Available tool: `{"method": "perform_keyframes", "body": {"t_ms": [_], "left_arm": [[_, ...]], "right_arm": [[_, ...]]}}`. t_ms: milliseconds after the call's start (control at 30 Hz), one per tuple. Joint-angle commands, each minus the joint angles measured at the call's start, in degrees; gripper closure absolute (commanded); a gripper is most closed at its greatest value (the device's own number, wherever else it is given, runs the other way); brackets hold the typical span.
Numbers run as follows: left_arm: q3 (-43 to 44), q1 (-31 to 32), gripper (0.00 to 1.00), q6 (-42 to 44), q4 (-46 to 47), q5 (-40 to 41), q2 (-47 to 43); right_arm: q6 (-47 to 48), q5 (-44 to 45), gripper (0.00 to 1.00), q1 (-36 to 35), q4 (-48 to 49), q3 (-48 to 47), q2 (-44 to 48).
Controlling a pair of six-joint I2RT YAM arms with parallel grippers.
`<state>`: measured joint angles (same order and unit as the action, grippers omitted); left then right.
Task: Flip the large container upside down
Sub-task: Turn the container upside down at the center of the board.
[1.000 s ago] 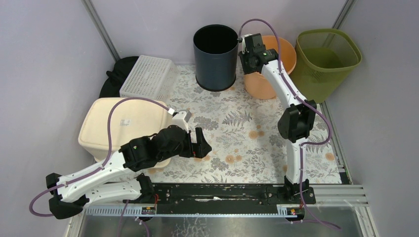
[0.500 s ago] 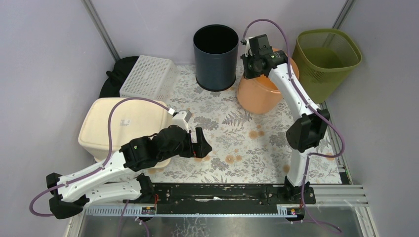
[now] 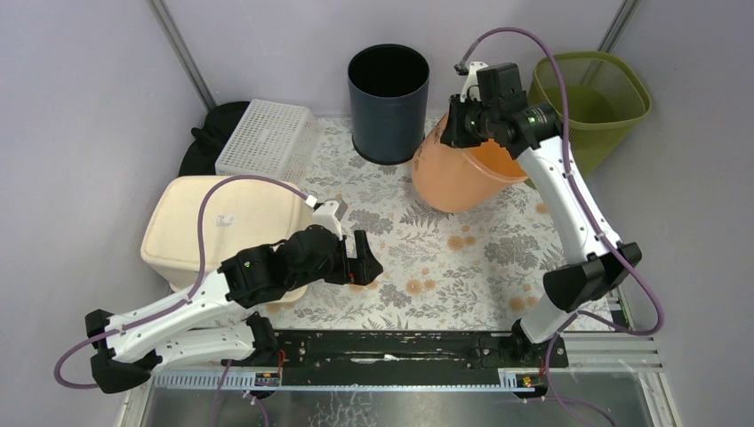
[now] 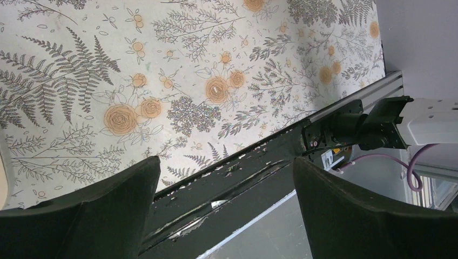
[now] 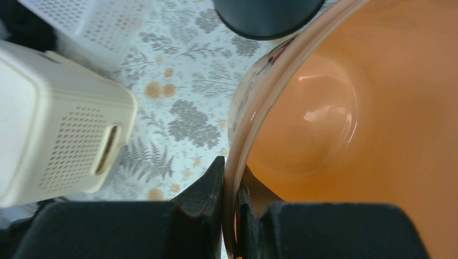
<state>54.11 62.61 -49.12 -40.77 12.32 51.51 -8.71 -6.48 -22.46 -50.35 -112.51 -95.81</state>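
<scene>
Our right gripper (image 5: 231,171) clamps the orange bucket's (image 3: 455,176) rim, the bucket tilted over the mat's (image 3: 427,240) far right. We should roll the wrist slowly, gripping firmly, clear of the black bin (image 3: 388,98). Our left gripper (image 3: 363,260) hangs spread, empty.

large container (image 3: 455,173): glossy orange inside and out, paler peach along the rim; table cloth (image 3: 427,240): white ground, grey fern and leaf print, scattered orange flowers; round bin (image 3: 388,102): dark navy, near black within; mesh bin (image 3: 591,111): olive green; perforated basket (image 3: 267,140): white; cream bin (image 3: 222,227): plain cream, a dotted perforated panel on its side; dark bundle (image 3: 206,142): black; arms (image 3: 569,187): white shells, black joints; left gripper (image 4: 226,162): black fingers; right gripper (image 5: 232,178): black fingers; cables (image 4: 409,171): purple; base rail (image 3: 400,347): black, scuffed pale in places; walls (image 3: 80,107): pale lilac-grey
</scene>
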Motion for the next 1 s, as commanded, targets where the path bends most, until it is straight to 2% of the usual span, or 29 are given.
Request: {"method": "perform_keyframes", "body": {"t_ms": [0, 167, 667, 800, 967], "left_arm": [[0.63, 0.06, 0.0, -0.47, 1.57, -0.14, -0.91], [-0.08, 0.1, 0.0, -1.35, 1.23, 0.27, -2.64], [-0.83, 0.08, 0.0, -3.12, -0.35, 1.66, -7.13], [-0.93, 0.08, 0.0, -3.26, -0.82, 1.98, -7.94], [-0.93, 0.06, 0.0, -3.43, -1.29, 2.28, -8.85]], "right_arm": [[-4.36, -7.52, 0.98, -0.31, 6.96, 2.52, 4.93], [-9.34, -14.61, 0.98, -0.31, 12.29, 6.76, 7.31], [-28.22, -27.32, 0.99, 2.4, 32.13, 16.84, 12.0], [-36.43, -32.71, 0.99, 5.12, 40.59, 20.71, 12.8], [-50.36, -40.39, 0.99, 9.63, 57.46, 27.58, 12.9]]}}
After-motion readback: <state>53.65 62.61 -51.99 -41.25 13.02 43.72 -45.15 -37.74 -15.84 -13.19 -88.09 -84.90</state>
